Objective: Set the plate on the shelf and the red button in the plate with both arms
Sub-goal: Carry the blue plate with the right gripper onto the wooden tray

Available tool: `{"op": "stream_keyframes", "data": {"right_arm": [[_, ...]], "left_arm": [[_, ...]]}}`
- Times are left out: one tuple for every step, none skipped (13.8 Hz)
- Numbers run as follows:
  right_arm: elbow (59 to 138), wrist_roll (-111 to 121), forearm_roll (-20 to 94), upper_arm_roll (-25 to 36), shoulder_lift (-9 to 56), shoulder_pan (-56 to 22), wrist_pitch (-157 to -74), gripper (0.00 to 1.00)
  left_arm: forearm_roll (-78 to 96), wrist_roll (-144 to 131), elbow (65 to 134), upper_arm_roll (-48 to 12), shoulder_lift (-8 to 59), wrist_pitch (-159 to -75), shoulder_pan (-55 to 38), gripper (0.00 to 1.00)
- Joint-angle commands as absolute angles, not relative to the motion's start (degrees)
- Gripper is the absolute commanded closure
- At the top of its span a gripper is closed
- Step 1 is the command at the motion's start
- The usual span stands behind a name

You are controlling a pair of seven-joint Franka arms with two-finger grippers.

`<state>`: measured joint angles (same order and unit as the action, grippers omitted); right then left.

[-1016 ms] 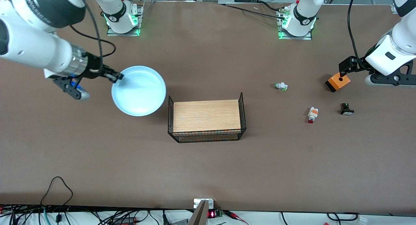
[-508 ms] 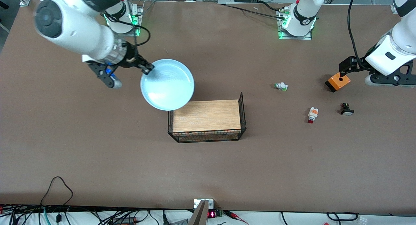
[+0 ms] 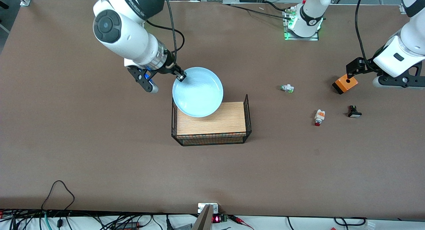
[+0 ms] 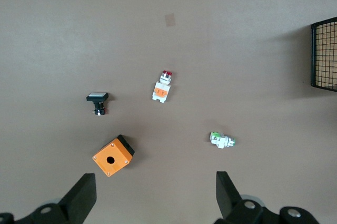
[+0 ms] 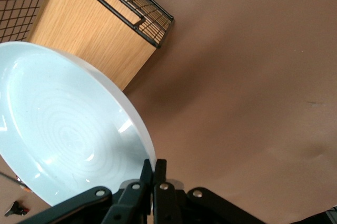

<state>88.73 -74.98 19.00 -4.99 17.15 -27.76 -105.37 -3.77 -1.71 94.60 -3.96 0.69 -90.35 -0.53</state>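
Note:
My right gripper (image 3: 180,77) is shut on the rim of the pale light-blue plate (image 3: 198,92) and holds it in the air, partly over the wire basket (image 3: 246,104). The right wrist view shows the plate (image 5: 63,139) pinched in the gripper (image 5: 154,167). The red button (image 3: 319,117), white with an orange middle and red tip, lies on the table toward the left arm's end; it also shows in the left wrist view (image 4: 162,87). My left gripper (image 4: 152,195) is open and empty, up in the air over the orange box (image 3: 345,84).
The basket holds a wooden board (image 3: 215,122). A white green-tipped button (image 3: 287,88) and a black white-faced button (image 3: 354,112) lie near the red button. The orange box with a hole (image 4: 112,155) sits by them.
My right arm has carried the plate toward the basket, from the right arm's end of the table to over the basket's edge. The left arm has not moved.

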Motion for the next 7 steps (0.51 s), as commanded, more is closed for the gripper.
{"op": "stream_keyframes", "data": {"right_arm": [[87.0,-75.5,19.7,-4.5,20.3,-28.1,-107.1,1.00],[87.0,-75.8,19.8,-4.5,21.0,-28.4,-108.6,1.00],[87.1,-75.8,19.9,-4.5,21.4,-28.6,-109.6,1.00],[87.1,-75.8,20.0,-4.5,21.8,-29.0,-109.9,1.00],[87.2,-75.9,19.9,-4.5,22.2,-29.4,-110.0,1.00],[87.2,-76.0,19.9,-4.5,22.9,-29.5,-110.8,1.00],[87.4,-75.9,19.9,-4.5,23.3,-29.5,-111.9,1.00]], "left_arm": [[-3.0,-1.3,93.0,-4.0,1.4,-89.1,-0.4,0.00],[-3.0,-1.3,93.0,-4.0,1.4,-89.1,-0.4,0.00],[-3.0,-1.3,93.0,-4.0,1.4,-89.1,-0.4,0.00],[-3.0,-1.3,93.0,-4.0,1.4,-89.1,-0.4,0.00],[-3.0,-1.3,93.0,-4.0,1.3,-89.1,-0.4,0.00],[-3.0,-1.3,93.0,-4.0,1.4,-89.1,-0.4,0.00],[-3.0,-1.3,93.0,-4.0,1.4,-89.1,-0.4,0.00]]}}
